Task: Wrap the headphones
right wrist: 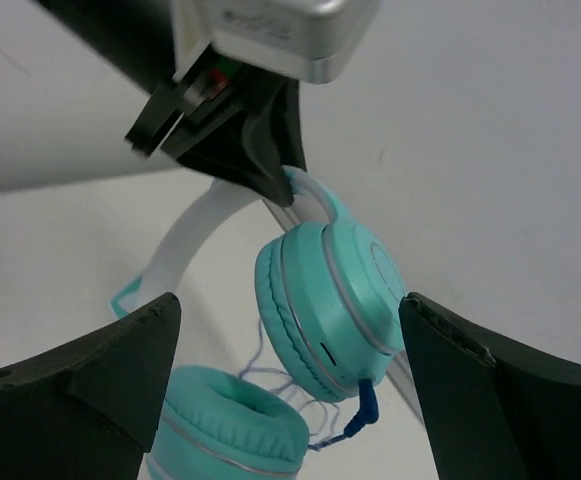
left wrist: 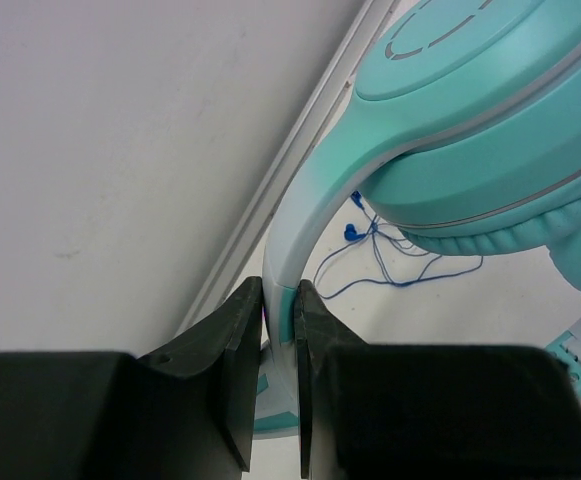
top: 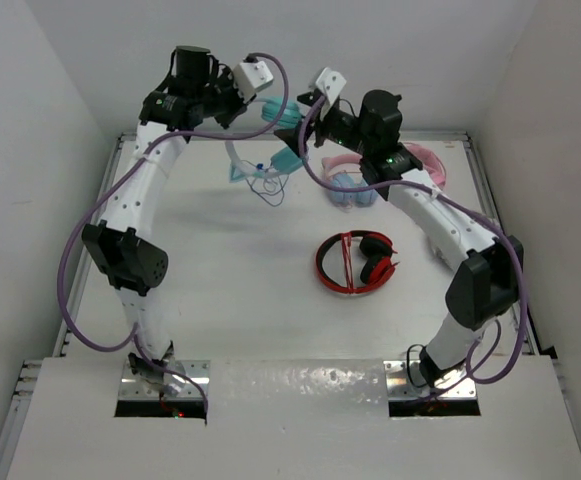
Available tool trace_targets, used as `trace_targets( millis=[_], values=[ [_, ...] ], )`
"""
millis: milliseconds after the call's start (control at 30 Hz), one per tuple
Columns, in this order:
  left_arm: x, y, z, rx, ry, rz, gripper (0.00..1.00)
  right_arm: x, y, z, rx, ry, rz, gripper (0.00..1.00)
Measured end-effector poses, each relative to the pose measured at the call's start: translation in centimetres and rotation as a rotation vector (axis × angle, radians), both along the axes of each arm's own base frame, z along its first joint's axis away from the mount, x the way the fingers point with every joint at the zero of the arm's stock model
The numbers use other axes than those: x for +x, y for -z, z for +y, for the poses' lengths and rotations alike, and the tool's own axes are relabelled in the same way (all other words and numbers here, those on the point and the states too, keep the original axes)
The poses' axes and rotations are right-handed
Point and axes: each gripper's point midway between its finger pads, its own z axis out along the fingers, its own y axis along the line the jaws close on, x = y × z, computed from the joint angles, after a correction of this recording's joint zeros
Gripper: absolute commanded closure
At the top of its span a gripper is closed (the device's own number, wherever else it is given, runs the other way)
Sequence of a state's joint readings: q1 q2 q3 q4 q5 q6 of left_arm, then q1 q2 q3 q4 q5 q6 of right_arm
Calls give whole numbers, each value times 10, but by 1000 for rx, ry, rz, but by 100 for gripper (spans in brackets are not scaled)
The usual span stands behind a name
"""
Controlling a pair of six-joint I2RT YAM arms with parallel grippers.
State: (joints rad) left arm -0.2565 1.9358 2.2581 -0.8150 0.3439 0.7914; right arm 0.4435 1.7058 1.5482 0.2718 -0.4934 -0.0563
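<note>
- We hold the headphones (left wrist: 470, 130) by the headband (left wrist: 292, 235), left gripper (left wrist: 279, 385) pinched tight on it.
- Our right gripper (right wrist: 288, 325) stands spread wide, earcups (right wrist: 320, 300) ahead of its fingertips.

Teal over-ear headphones with pale cat-ear headband (top: 286, 160) sit at the white table's (top: 240, 280) far side, left claw (left wrist: 280, 300) pinching their band, right claw (right wrist: 290, 310) just right; red-and-black headphones (top: 355, 262) lie nearer, mid-table.

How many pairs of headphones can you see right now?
4. The teal headphones are held at the far side by the left gripper; a red pair lies mid-table; a pink-banded pair with blue cups and an all-pink pair sit by the right arm, partly hidden.
</note>
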Motion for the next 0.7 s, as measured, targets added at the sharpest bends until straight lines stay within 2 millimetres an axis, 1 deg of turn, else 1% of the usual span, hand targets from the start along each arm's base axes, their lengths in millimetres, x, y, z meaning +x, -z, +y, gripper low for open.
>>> trace_targets(
  millis=[67, 167, 233, 300, 400, 467, 567, 600, 633, 667, 700],
  values=[
    [-1, 2, -2, 11, 18, -4, 100, -2, 9, 2, -79, -17, -53, 10],
    [-4, 10, -4, 44, 49, -1, 100, -2, 20, 2, -167, -29, -103, 11],
    [-8, 20, -8, 72, 71, 10, 100, 2, 26, 2, -213, -16, -137, 10],
    [-13, 31, -16, 89, 98, 30, 100, 11, 32, 0, -247, 27, -173, 10],
    [-19, 43, -25, 111, 121, 57, 100, 20, 49, 1, -290, 48, -187, 10],
    [-19, 47, -24, 117, 112, 66, 100, 23, 58, 4, -312, 41, -189, 11],
    [-19, 48, -21, 117, 103, 72, 100, 24, 66, 7, -332, 27, -199, 12],
    [-19, 49, -21, 115, 102, 76, 100, 23, 67, 7, -335, 22, -201, 15],
    [-19, 50, -21, 114, 101, 80, 100, 22, 67, 8, -338, 17, -204, 15],
    [-20, 52, -21, 113, 99, 83, 100, 21, 68, 8, -339, 10, -204, 21],
    [-20, 53, -21, 112, 97, 90, 100, 21, 70, 9, -341, 5, -204, 24]
  ],
)
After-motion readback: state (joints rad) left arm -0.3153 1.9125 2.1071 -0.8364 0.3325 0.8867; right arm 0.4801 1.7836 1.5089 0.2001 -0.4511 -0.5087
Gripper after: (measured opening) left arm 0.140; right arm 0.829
